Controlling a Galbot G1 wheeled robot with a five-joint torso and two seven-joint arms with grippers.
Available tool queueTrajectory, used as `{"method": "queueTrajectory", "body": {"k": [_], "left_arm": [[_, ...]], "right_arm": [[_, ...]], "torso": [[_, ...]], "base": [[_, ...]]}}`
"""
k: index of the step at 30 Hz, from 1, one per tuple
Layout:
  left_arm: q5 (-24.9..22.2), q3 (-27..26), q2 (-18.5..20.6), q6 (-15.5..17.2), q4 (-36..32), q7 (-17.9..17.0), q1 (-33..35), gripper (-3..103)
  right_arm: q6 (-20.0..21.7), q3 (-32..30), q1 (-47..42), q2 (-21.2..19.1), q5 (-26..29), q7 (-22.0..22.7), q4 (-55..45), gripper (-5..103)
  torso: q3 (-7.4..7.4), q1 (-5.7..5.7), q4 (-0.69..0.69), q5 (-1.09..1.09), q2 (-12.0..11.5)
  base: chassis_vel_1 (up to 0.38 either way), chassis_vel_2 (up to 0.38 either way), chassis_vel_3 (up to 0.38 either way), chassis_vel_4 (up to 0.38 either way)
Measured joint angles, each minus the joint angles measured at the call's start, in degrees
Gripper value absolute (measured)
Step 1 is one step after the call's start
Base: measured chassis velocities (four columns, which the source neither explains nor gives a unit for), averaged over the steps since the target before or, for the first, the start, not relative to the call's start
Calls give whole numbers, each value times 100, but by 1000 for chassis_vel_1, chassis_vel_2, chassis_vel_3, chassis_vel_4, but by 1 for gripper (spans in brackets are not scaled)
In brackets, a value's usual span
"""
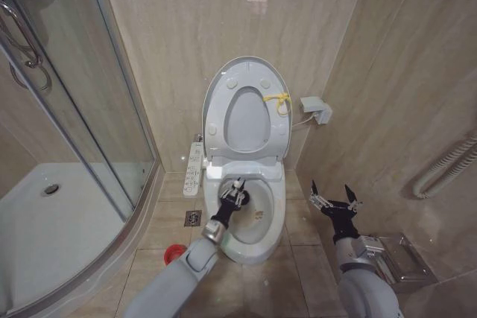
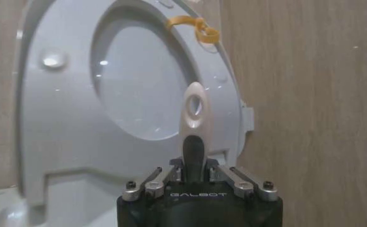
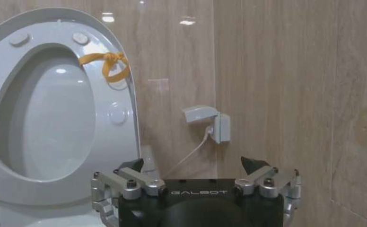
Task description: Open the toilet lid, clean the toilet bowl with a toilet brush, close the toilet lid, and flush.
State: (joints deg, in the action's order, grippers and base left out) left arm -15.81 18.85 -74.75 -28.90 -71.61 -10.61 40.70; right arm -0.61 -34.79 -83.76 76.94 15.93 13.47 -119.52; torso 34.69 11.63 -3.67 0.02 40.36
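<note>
From my head camera I see the toilet bowl [image 1: 250, 217] at centre frame, standing on the tiled floor [image 1: 305, 258] in the corner of the room. The toilet lid [image 1: 246, 113] is raised upright against the back wall together with the seat [image 1: 220, 121], and a yellow tie [image 1: 279, 102] hangs at the lid's right edge. My left gripper [image 1: 235, 192] reaches in from the lower left and sits over the open bowl, its fingers clamped on the toilet brush [image 1: 238, 185], of which I can make out little here beyond the pale handle tip. A red cup [image 1: 174, 253] stands on the floor at lower left of the bowl, beside my left arm. My right gripper [image 1: 335, 203] hovers to the right of the bowl, well apart from it, with its fingers spread wide and nothing between them. A glass shower enclosure [image 1: 67, 147] fills the left of the frame. In the left wrist camera, the left gripper [image 2: 196, 156] is at bottom centre with the brush handle [image 2: 194, 111] rising between its fingers, the handle's pale end with a hanging hole set against the upright lid [image 2: 64, 118]; the yellow tie [image 2: 196, 27] shows near the top. In the right wrist camera, the right gripper [image 3: 199, 168] is at the bottom with fingers apart, the raised lid [image 3: 117, 116] at left, and a small wall box [image 3: 209, 120] with a cable at centre.
</note>
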Motion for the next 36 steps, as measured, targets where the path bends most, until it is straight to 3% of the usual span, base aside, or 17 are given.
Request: {"method": "queueTrajectory", "body": {"k": [16, 30, 36], "left_arm": [[-28, 350, -704, -11, 624, 23, -251, 20], [-40, 362, -811, -284, 1548, 264, -378, 19], [-27, 381, -1083, -271, 1454, 227, -421, 19]], "right_arm": [[0, 0, 0, 0, 0, 0, 0, 100], [0, 0, 0, 0, 0, 0, 0, 100], [0, 0, 0, 0, 0, 0, 0, 100]], "torso": [[0, 0, 0, 0, 0], [-1, 0, 1, -1, 1], [0, 0, 1, -1, 1]], "base": [[0, 0, 0, 0], [0, 0, 0, 0], [0, 0, 0, 0]]}}
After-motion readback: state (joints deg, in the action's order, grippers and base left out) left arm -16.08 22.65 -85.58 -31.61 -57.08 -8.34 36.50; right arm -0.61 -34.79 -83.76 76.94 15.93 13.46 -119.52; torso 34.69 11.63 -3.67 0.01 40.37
